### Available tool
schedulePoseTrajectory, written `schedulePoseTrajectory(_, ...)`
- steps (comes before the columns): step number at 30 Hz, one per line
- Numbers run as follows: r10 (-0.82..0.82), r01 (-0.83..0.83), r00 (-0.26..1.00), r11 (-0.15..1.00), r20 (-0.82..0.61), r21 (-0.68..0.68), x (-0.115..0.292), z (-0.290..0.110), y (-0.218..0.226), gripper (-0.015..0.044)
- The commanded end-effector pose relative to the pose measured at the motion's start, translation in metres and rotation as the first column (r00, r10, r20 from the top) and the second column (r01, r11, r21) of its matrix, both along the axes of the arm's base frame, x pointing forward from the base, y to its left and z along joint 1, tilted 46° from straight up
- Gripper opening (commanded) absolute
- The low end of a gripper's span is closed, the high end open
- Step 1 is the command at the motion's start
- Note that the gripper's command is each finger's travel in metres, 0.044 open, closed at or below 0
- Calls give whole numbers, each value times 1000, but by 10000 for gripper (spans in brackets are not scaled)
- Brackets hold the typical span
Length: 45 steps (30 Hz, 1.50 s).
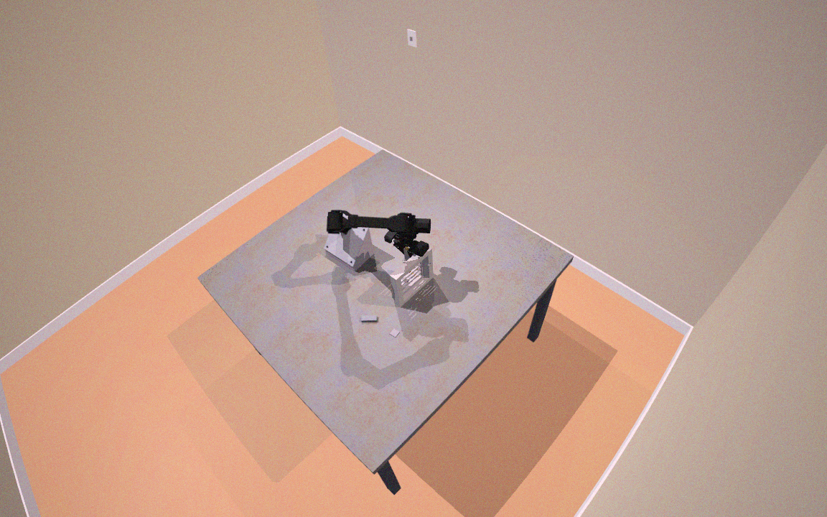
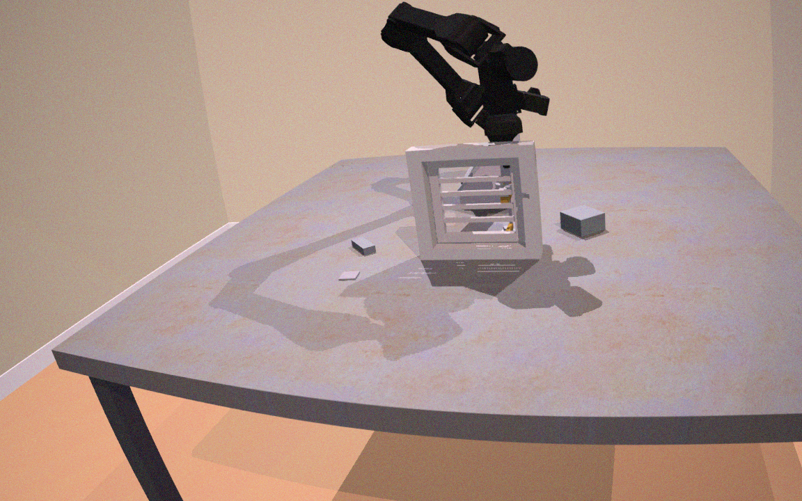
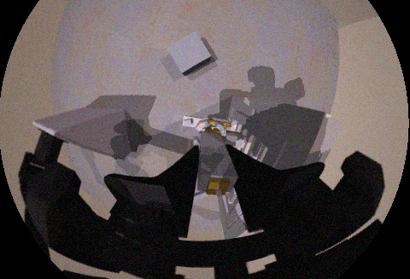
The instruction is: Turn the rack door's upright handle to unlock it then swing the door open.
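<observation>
The white rack frame (image 1: 398,290) (image 2: 418,205) (image 3: 290,127) stands upright on the table. Its slatted door (image 2: 466,237) looks shut or nearly shut in the frame. The grey handle (image 3: 214,159), with orange brackets, is on the door's far side in the exterior view. My gripper (image 3: 212,148) reaches down from above behind the frame. Its black fingers stand close on both sides of the handle and are shut on it. In the wrist view the finger line is turned across the door's face. In the exterior view the fingertips are hidden by the frame.
A grey cube (image 2: 581,222) (image 3: 190,53) stands beside the frame. A small grey block (image 1: 369,319) (image 2: 363,245) and a flat white tile (image 1: 394,333) (image 2: 349,275) lie on its other side. The arm's pale base (image 1: 343,248) (image 3: 87,131) is behind the frame.
</observation>
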State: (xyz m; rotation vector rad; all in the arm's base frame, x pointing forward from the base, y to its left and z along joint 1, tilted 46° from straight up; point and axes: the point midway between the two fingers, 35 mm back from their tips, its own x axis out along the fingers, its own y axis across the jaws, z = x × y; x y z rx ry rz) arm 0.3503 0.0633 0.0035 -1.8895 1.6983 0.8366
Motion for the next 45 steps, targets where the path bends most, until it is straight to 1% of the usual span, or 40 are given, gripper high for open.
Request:
schedulePoseTrajectory(1,103,-105,989,994,-105,-9,0,0,-2,22)
schedulePoseTrajectory(8,109,-110,988,994,-111,-9,0,0,-2,22)
schedulePoseTrajectory(18,109,-110,988,994,-111,-9,0,0,-2,284)
schedulePoseTrajectory(19,109,-110,988,994,-111,-9,0,0,-2,293)
schedulePoseTrajectory(21,86,-87,992,996,-88,-9,0,0,-2,293)
schedulePoseTrajectory(26,-81,81,993,997,83,3,0,0,-2,293)
schedulePoseTrajectory(32,-283,279,916,959,284,56,0,0,-2,293)
schedulePoseTrajectory(38,-464,450,759,881,457,149,0,0,-2,293)
schedulePoseTrajectory(45,-628,594,493,748,602,295,0,0,-2,293)
